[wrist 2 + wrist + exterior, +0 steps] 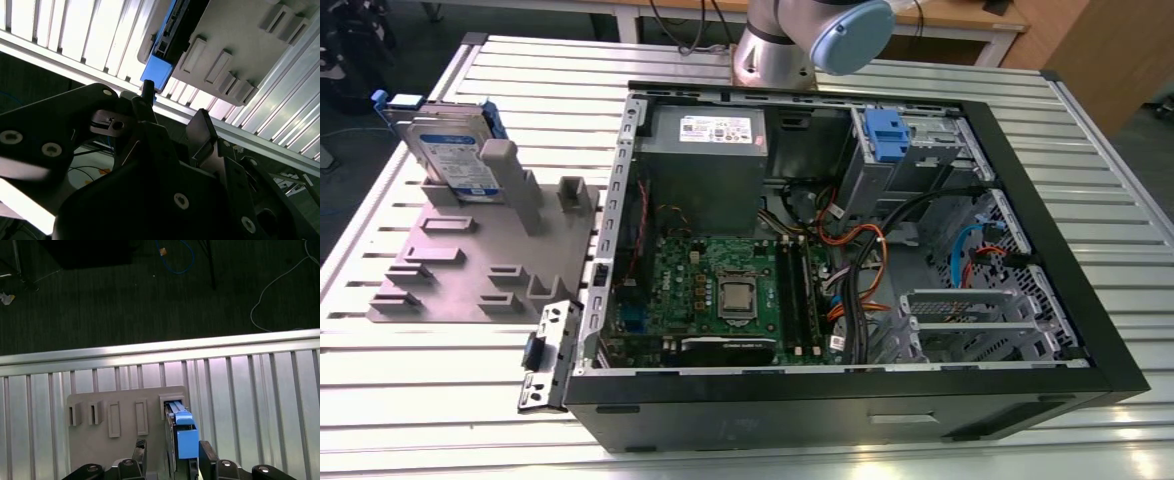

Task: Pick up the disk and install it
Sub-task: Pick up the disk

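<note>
Where the disk (447,150) stands on edge in a slot at the far corner of the grey holder plate (467,270), at the exterior view's left, a grey post of the plate covers part of its label face. The plate lies on the slatted metal desk (1121,190), just beside the open computer case (854,405). The arm (781,45) rises behind the case and is cut off by the frame's upper edge.

In the first wrist view the pincer (173,456) hangs over the disk, which is seen edge-on with its blue frame toward the camera. Its fingers (207,457) are apart, one on each side of the drive, and their roots are cut off by the picture's edge. Whether either finger touches the disk cannot be told. In the second wrist view the pincer's dark body hides much of the scene, and the disk's blue end shows just past the fingertips.
</note>
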### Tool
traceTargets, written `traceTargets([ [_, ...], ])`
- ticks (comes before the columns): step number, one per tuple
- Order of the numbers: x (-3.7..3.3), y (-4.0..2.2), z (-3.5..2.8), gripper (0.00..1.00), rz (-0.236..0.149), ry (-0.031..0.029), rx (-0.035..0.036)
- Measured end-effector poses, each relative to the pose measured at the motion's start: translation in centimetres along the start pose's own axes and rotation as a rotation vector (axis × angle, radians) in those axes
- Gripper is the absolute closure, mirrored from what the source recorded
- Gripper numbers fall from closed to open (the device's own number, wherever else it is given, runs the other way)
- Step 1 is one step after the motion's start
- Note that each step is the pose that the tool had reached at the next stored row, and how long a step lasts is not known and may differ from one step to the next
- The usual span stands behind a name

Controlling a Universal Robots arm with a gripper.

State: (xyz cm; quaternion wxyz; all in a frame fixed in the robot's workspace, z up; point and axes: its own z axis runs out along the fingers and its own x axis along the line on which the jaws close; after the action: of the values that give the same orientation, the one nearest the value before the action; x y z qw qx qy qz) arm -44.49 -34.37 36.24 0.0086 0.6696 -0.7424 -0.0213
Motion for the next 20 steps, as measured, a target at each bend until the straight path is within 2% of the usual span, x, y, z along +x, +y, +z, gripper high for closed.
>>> traceTargets([
  [20, 0.01, -0.02, 0.46, 0.47, 0.0, -0.0001, 0.0001],
])
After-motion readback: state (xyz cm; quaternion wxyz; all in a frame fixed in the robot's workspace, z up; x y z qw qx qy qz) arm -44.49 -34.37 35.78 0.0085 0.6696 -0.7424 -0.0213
